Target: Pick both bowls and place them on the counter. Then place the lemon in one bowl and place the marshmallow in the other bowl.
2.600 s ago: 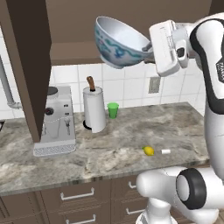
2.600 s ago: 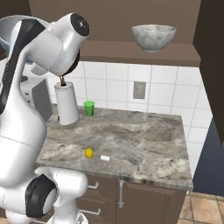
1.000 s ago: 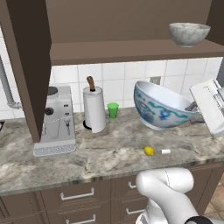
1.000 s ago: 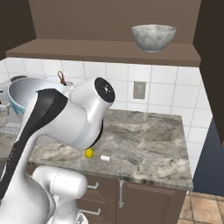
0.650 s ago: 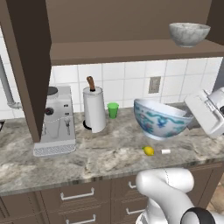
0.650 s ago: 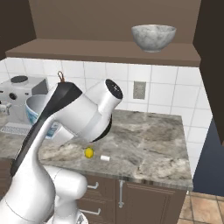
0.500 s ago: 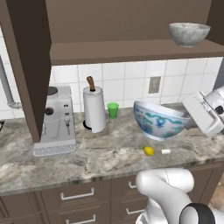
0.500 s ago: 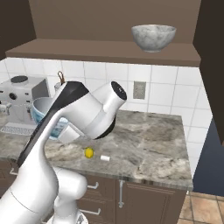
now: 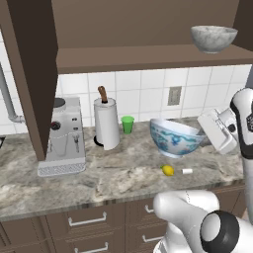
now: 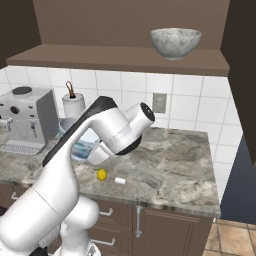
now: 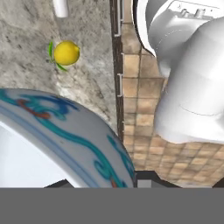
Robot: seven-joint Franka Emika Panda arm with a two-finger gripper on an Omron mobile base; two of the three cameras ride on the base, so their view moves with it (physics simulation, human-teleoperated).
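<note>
Where the counter (image 9: 123, 175) runs along the lower half of the left base view, one lemon (image 9: 168, 170) and one marshmallow (image 9: 187, 171) lie near its front edge, right of centre, close together but apart. Just behind them sits the blue-patterned bowl (image 9: 175, 137), one of two bowls, low over the stone and tilted; whether its base touches cannot be told. The gripper (image 9: 206, 129) meets its right rim, and in the hand view the bowl wall crosses the lower left with a dark fingertip (image 11: 148, 177) just beside it, so the fingers seem closed on the rim. Open stone lies left of the lemon toward the frame's centre. Farther back, left of centre, stand one paper towel roll (image 9: 106, 123) and one green cup (image 9: 127, 124) by the tiled wall, and one coffee machine (image 9: 62, 136) further left. Upper right, the marbled bowl (image 9: 213, 38) rests on the shelf (image 9: 148, 54), near its right end.
</note>
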